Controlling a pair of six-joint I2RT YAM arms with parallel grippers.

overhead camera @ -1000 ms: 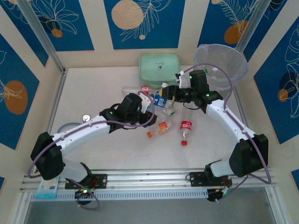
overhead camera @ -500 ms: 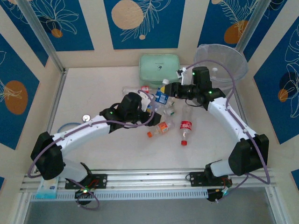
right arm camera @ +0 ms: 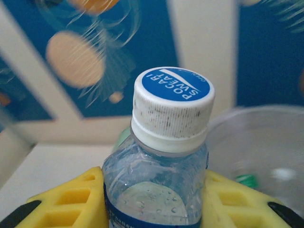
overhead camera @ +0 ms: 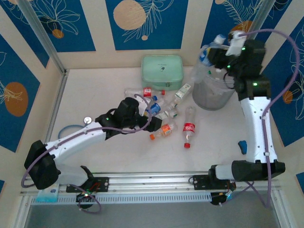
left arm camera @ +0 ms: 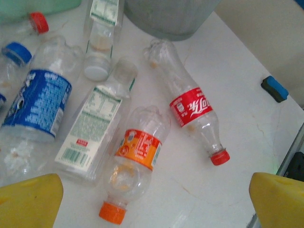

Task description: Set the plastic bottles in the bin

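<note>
The white table (overhead camera: 95,92) is seen from above, with the bin (overhead camera: 209,97) stood at its far right corner. The bin's rim is largely hidden behind the right arm, and only its base is caught at the top edge of the left wrist view. A mint-green case (overhead camera: 161,69) is laid flat at the far edge, left of the bin.

The right gripper (right arm camera: 154,202) is raised beside the top of the bin and is closed on a clear bottle (right arm camera: 159,161) with a blue-and-white cap, gripped below the neck. The bottle's lower body is cut off, and whether it is over the opening cannot be told. Something green is glimpsed inside the bin, too blurred to name.

The left gripper (left arm camera: 154,199) is held well above the table with its jaws spread wide and nothing between them; only its two yellow tips are shown.

Laid on the table beneath it are a blue-labelled bottle (left arm camera: 35,107), a green-and-white-labelled bottle (left arm camera: 92,135), a red-labelled bottle (left arm camera: 192,109) and an orange-labelled bottle (left arm camera: 137,152). A small blue object (left arm camera: 274,89) is seen well to their right, its nature unclear
</note>
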